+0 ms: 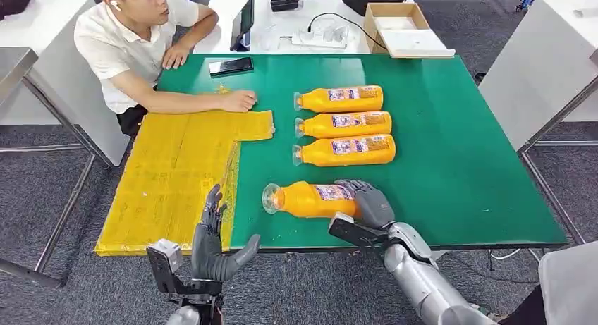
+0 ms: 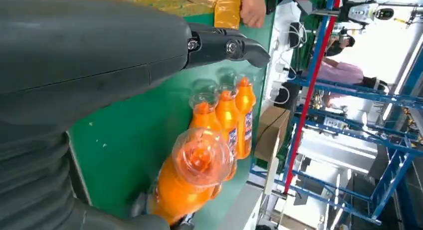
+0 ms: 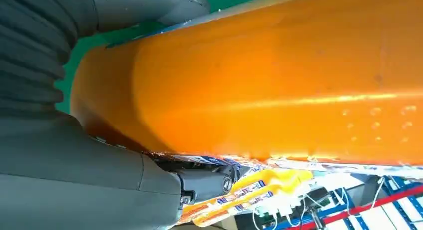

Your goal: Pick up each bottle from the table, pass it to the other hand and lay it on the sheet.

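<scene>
My right hand (image 1: 367,204) grips the base end of an orange juice bottle (image 1: 312,199) that lies on its side near the front edge of the green table (image 1: 458,170), clear cap pointing left. Up close, the same bottle (image 3: 279,75) presses against the right hand (image 3: 75,165). My left hand (image 1: 211,244) is raised just off the table's front edge, fingers spread and empty, left of the bottle's cap (image 2: 200,156). Three more orange bottles (image 1: 343,125) lie in a row behind. The yellow sheet (image 1: 169,177) covers the table's left part.
A person sits at the table's far left corner, one hand (image 1: 240,100) resting on the sheet's far edge. A black phone (image 1: 230,66) lies at the back. A cardboard box (image 1: 402,27) and cables sit on the white table beyond.
</scene>
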